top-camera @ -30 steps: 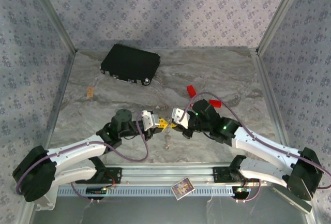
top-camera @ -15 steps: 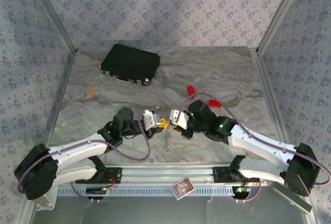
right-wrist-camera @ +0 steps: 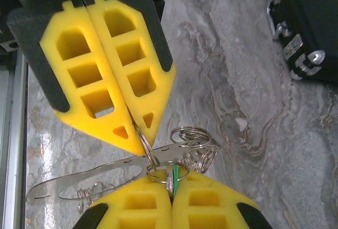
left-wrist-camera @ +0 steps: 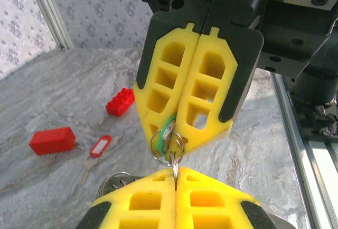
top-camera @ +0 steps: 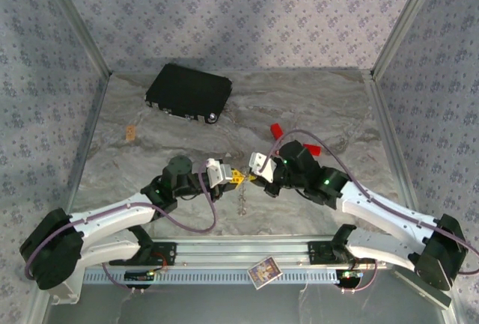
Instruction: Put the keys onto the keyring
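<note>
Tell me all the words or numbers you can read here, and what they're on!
No text here can be read.
The small card on the front rail: printed, but too small to read.
The red key tag: its white window looks blank.
The black case: no lettering can be made out.

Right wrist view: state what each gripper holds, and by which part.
The right gripper pinches the green key by its head; the left gripper pinches the keyring by one silver ring.
</note>
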{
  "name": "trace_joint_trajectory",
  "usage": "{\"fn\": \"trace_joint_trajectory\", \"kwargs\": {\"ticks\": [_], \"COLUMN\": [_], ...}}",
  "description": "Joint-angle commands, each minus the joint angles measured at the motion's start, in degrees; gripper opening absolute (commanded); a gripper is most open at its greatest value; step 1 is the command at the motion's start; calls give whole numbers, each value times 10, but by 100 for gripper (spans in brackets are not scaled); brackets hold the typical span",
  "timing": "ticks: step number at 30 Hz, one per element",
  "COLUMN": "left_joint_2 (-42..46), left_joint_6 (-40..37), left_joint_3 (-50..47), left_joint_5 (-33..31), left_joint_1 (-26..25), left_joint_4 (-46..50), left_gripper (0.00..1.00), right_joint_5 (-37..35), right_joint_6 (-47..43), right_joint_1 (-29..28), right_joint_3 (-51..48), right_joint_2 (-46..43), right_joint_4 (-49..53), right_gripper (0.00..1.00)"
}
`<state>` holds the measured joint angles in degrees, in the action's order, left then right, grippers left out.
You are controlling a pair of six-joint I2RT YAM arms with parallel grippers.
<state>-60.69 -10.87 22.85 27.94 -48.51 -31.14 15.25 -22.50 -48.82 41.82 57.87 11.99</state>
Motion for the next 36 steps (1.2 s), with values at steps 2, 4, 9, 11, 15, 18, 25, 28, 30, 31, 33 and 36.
{"fn": "trace_joint_trajectory", "kwargs": {"ticks": [2, 4, 9, 11, 15, 18, 25, 28, 30, 31, 33, 36], "left_joint_2": [0, 0, 1, 1, -7, -10, 22, 53, 82, 98, 130, 179], "left_joint_6": [-3, -4, -5, -5, -6, -3, -3, -6, -8, -7, -5, 8], "left_joint_3": [5, 5, 6, 7, 12, 11, 6, -5, -16, -22, -33, -48], "left_joint_5": [17, 16, 15, 13, -2, 0, -25, -66, -114, -145, -212, -319], "left_joint_1": [-1, -2, -2, -1, -1, -2, -2, -1, -1, -1, -1, 6], "left_joint_4": [5, 8, 7, 8, 17, 12, 10, 9, 5, 3, 1, 10], "left_gripper": [0, 0, 0, 0, 18, 26, 33, 34, 34, 34, 39, 43], "right_joint_5": [1, -1, -26, -44, -39, -31, -22, -24, -24, -25, -25, -24], "right_joint_6": [5, 2, -9, -15, -14, -17, -39, -52, -58, -63, -68, -75], "right_joint_1": [7, 7, 7, 6, 1, -1, -8, -10, -12, -13, -16, -24], "right_joint_3": [-2, 0, -1, 0, 8, 14, 52, 69, 79, 86, 98, 115], "right_joint_2": [-21, -21, -12, 2, 16, 11, 15, 19, 21, 22, 27, 37], "right_joint_4": [-21, -13, 11, 32, 45, 36, 58, 72, 79, 83, 89, 93], "right_gripper": [0, 0, 0, 0, 0, 0, 0, 0, 0, 0, 0, 0]}}
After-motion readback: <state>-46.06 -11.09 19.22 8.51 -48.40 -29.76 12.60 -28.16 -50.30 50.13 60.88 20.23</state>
